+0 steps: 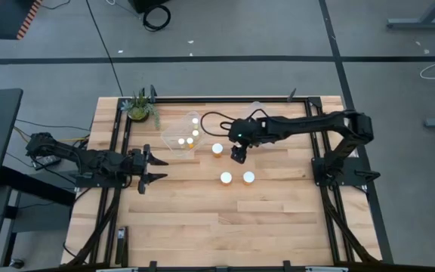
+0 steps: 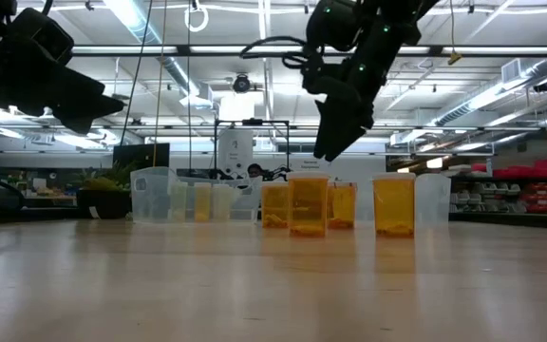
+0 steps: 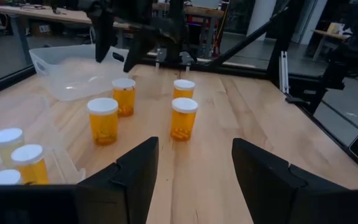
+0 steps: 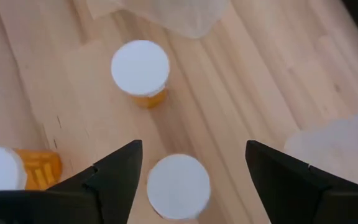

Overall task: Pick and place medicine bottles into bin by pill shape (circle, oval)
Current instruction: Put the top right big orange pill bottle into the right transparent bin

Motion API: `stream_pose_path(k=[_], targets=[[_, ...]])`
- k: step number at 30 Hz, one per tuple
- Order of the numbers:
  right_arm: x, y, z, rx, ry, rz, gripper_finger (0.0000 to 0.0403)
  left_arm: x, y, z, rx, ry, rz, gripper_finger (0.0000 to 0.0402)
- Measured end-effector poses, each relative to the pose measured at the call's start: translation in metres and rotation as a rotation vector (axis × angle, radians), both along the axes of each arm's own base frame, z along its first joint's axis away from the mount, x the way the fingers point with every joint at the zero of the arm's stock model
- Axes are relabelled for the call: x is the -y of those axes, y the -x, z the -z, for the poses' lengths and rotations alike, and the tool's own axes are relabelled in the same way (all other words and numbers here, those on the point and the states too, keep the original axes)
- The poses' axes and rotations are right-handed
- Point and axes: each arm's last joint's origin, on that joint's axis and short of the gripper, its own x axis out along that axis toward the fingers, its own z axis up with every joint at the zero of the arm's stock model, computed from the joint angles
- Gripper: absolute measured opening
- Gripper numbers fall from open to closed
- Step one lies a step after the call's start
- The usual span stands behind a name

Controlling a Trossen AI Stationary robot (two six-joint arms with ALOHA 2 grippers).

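Note:
Four orange medicine bottles with white caps stand upright on the wooden table: three show in the high view [image 1: 217, 149] [image 1: 226, 178] [image 1: 248, 178], and the fourth [image 3: 123, 96] stands under my right gripper. A clear bin [image 1: 174, 130] at the far left holds four more bottles [image 1: 195, 119]. My right gripper [image 1: 238, 156] hangs open in the air, pointing steeply down. One white cap [image 4: 178, 186] shows below and between its fingers, well clear of them. My left gripper [image 1: 154, 168] waits open at the table's left side, level, with nothing between its fingers.
A second clear bin [image 3: 73, 68] sits at the table's far side, behind the bottles. A potted plant [image 1: 138, 108] stands at the far left corner. Black frame rails [image 1: 119, 136] run along the table's edges. Bare wood [image 1: 225, 227] lies toward the near edge.

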Motion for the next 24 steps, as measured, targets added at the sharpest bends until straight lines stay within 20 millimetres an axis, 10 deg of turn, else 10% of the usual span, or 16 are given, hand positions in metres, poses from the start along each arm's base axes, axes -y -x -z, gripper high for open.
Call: stream_pose_path(k=[24], targets=[[0.0, -0.011, 0.025, -0.134, -0.078, 0.012, 0.0294, 0.0, 0.0, 0.001, -0.007, -0.003, 0.0, 0.0204]])
